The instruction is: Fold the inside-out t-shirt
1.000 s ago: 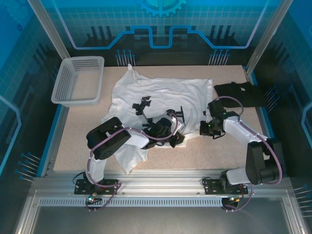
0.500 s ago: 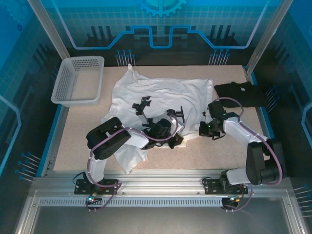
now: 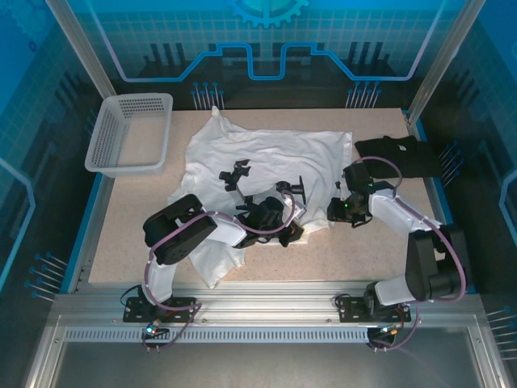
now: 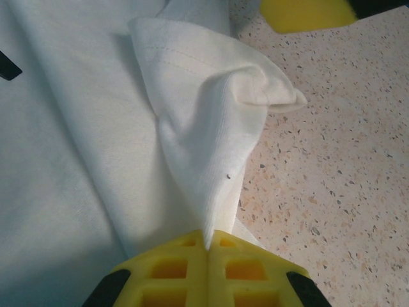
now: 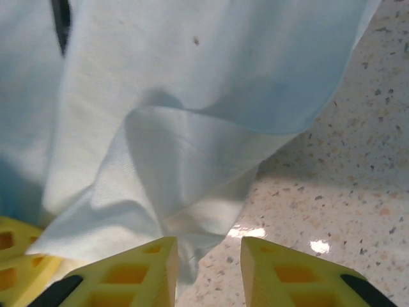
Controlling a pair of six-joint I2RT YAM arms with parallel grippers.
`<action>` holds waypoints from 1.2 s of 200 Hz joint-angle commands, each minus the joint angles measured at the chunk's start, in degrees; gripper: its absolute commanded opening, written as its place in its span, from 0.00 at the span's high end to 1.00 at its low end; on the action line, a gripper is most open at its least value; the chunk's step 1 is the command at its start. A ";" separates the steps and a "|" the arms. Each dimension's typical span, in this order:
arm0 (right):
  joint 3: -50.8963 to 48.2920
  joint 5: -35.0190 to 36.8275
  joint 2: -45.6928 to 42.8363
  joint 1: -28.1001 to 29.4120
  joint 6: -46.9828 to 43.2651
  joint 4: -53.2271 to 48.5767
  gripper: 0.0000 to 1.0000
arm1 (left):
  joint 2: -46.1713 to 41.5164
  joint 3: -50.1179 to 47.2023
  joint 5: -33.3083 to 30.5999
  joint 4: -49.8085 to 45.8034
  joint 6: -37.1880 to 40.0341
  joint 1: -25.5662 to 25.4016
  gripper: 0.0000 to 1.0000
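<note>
Hardly starting: clamping a bunched edge of the white t-shirt (image 3: pixel 266 158) in the closed jaws of the left gripper (image 4: pixel 208 246), holding the right gripper (image 5: pixel 209 256) parted over a loose fold nearby, leaving everything wrinkled and unfolded across the table (image 3: pixel 363 250).

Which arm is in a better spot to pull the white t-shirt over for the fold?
Left. The left gripper is pinched shut on a fold of the t-shirt, while the right gripper stands open, gripping nothing.
</note>
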 commanded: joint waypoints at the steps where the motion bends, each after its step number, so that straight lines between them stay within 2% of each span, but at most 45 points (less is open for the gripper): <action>1: -1.32 -2.96 -2.48 1.38 -0.60 0.19 0.61 | 0.79 -0.44 1.51 -1.01 1.56 0.30 1.00; 38: 0.58 -6.73 3.68 1.44 -1.28 1.45 0.59 | 0.63 -0.33 1.91 -1.04 1.48 0.26 1.00; 74: 2.09 -9.84 7.40 1.47 -2.09 1.87 0.63 | 0.61 -0.29 1.96 -0.79 1.11 0.27 1.00; 93: 2.09 -10.30 7.65 1.46 -2.12 1.98 0.69 | 0.57 -0.31 2.04 -0.68 0.88 0.27 1.00; 153: 0.55 -10.84 3.20 -0.18 -2.85 0.88 0.96 | 0.61 -0.30 1.99 -0.67 0.81 0.26 1.00; 161: 0.18 -11.90 1.85 -0.86 -2.90 0.62 1.00 | 0.61 -0.14 1.98 -0.73 0.73 0.26 1.00; 190: -1.15 -16.69 -5.28 -5.16 -2.38 -0.67 1.00 | 0.91 1.44 2.17 -0.87 -0.27 0.18 1.00; 216: -1.65 -20.76 -11.48 -11.67 -0.48 -1.02 1.00 | 1.77 6.47 2.96 -3.36 0.54 -0.95 0.99; 240: -0.93 -20.73 -13.79 -18.08 0.42 -0.60 1.00 | 2.13 12.34 2.75 -7.37 2.18 -2.94 0.91</action>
